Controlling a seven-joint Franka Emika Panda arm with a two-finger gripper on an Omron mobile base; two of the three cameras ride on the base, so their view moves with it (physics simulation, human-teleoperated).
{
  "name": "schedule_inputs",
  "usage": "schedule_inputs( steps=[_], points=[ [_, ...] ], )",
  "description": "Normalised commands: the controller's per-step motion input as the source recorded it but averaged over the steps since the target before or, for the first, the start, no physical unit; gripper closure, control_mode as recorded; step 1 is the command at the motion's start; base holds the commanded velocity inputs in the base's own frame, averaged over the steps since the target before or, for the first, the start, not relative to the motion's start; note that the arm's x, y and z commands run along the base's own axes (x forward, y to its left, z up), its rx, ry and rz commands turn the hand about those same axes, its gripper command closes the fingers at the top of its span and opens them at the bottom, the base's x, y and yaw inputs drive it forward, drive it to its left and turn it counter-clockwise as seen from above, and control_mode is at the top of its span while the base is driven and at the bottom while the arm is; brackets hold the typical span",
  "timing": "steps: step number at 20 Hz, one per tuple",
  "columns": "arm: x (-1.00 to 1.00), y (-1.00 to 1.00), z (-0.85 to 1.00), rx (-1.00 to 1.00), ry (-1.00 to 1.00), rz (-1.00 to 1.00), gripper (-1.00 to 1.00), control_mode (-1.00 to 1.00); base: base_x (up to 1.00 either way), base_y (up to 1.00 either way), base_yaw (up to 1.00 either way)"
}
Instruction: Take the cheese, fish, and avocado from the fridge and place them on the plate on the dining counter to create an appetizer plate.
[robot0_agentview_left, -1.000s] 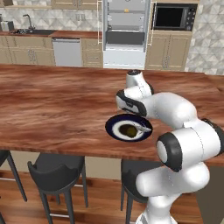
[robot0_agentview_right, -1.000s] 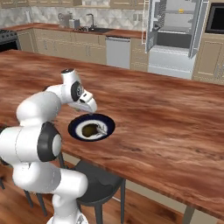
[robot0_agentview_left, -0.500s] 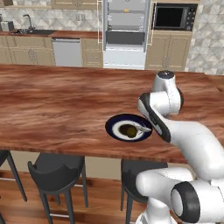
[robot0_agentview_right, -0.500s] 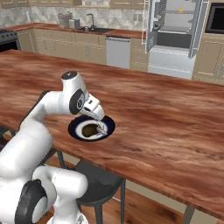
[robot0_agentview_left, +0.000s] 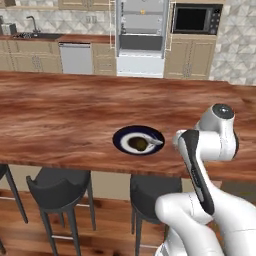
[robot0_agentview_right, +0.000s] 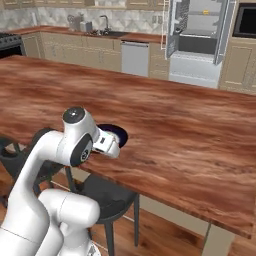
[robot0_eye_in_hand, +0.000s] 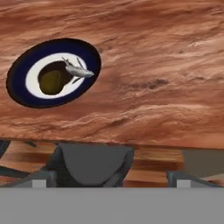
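Note:
The navy-black plate (robot0_agentview_left: 120, 136) (robot0_eye_in_hand: 89, 54) lies near the front edge of the reddish-brown dining counter (robot0_agentview_left: 65, 110) (robot0_agentview_right: 190, 125) (robot0_eye_in_hand: 153, 65). On it rest the dark olive avocado (robot0_agentview_left: 138, 144) (robot0_eye_in_hand: 51, 82) and a small silver fish (robot0_agentview_left: 151, 141) (robot0_eye_in_hand: 78, 71). My arm covers most of the plate (robot0_agentview_right: 119, 132) in the right base view. My gripper (robot0_eye_in_hand: 111, 178) is open and holds nothing, and it looks down past the counter's front edge, off to one side of the plate. The light-grey fridge (robot0_agentview_left: 142, 37) (robot0_agentview_right: 200, 35) stands open at the back. The cheese is too small to make out.
Dark bar stools (robot0_agentview_left: 60, 185) (robot0_agentview_right: 107, 192) (robot0_eye_in_hand: 89, 164) stand under the counter's front edge. A black microwave (robot0_agentview_left: 192, 19) sits in beige cabinets beside the fridge. A dishwasher (robot0_agentview_left: 76, 57) and a sink line the back wall.
My arm has swung away from above the plate, back toward the counter's front edge. The fish and the avocado stay on the plate.

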Motion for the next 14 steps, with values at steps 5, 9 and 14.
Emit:
schedule_inputs(
  steps=[5,9,14],
  points=[
    [0.0,0.0,0.0,0.0,0.0,0.0,-1.0,1.0,-1.0,-1.0,0.03],
    [0.0,0.0,0.0,0.0,0.0,0.0,-1.0,1.0,-0.72,-1.0,0.0],
    [0.0,0.0,0.0,0.0,0.0,0.0,-1.0,1.0,-0.46,-1.0,-0.01]
  ],
)
